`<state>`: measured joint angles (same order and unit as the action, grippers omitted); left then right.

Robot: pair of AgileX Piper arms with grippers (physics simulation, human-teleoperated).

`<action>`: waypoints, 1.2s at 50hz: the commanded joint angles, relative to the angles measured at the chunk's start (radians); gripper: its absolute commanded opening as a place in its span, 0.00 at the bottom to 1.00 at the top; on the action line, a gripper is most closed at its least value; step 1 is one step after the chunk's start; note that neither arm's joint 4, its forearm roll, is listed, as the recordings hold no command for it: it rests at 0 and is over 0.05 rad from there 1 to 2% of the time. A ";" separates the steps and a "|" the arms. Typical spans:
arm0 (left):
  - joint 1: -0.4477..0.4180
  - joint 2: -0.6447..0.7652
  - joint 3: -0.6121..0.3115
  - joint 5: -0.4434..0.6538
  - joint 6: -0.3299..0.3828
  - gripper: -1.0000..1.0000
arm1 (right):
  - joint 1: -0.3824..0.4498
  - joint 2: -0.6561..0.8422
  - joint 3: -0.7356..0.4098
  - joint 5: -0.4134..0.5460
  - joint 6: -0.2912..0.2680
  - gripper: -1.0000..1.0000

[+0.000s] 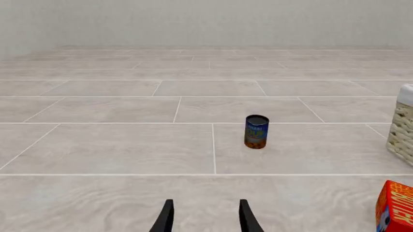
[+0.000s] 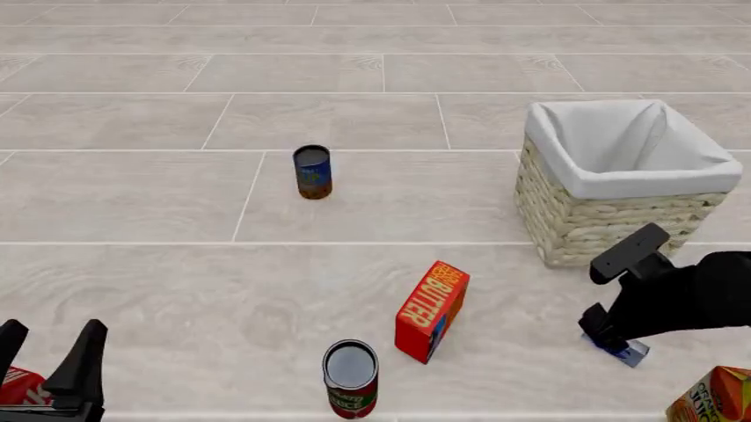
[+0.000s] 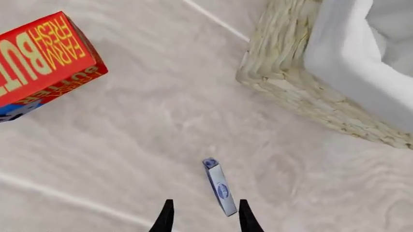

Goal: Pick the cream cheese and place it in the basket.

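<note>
At the near left corner of the tiled surface, the left gripper (image 2: 47, 369) hung low with its two dark fingers apart and nothing between them; a red-and-white carton (image 2: 18, 385) showed just beside it at the edge. Along the near edge, toward the middle, stood a red-labelled can (image 2: 351, 378), and just beyond it the red-orange butter box (image 2: 431, 310) stood tilted. A further orange carton (image 2: 710, 397) sat at the near right corner.

The right gripper (image 3: 203, 215) was lowered near the right edge. In its wrist view its fingers stood apart on either side of the cream cheese (image 3: 219, 186), a thin pale blue box standing on edge on the surface, its near end between the fingertips; whether they touched it could not be told. From the front, only a pale blue corner of the box showed under the arm.

The basket (image 2: 610, 220) sat just beyond, by the right edge, its white liner folded over the rim. Farther off, left of centre, stood a blue can (image 2: 312, 172).
</note>
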<state>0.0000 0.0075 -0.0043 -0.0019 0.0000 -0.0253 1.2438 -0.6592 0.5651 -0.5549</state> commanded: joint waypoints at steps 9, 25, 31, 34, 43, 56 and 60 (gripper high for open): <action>0.000 0.000 0.000 0.000 0.000 1.00 | -0.048 0.053 -0.042 0.019 -0.097 1.00; 0.000 0.000 0.000 0.000 0.000 1.00 | -0.087 0.127 -0.075 -0.004 -0.149 1.00; 0.000 0.000 0.000 0.000 0.000 1.00 | -0.072 0.152 -0.054 -0.030 -0.137 1.00; 0.000 0.000 0.000 0.000 0.000 1.00 | -0.074 0.160 -0.048 -0.043 -0.140 1.00; 0.000 0.000 0.000 0.000 0.000 1.00 | -0.097 0.201 -0.039 -0.064 -0.150 1.00; 0.000 0.000 0.000 0.000 0.000 1.00 | -0.136 0.244 -0.016 -0.112 -0.203 1.00; 0.000 0.000 0.000 0.000 0.000 1.00 | -0.134 0.265 -0.009 -0.132 -0.197 1.00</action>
<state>0.0000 0.0075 -0.0043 -0.0019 0.0000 -0.1473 1.4688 -0.6825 0.4721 -0.7411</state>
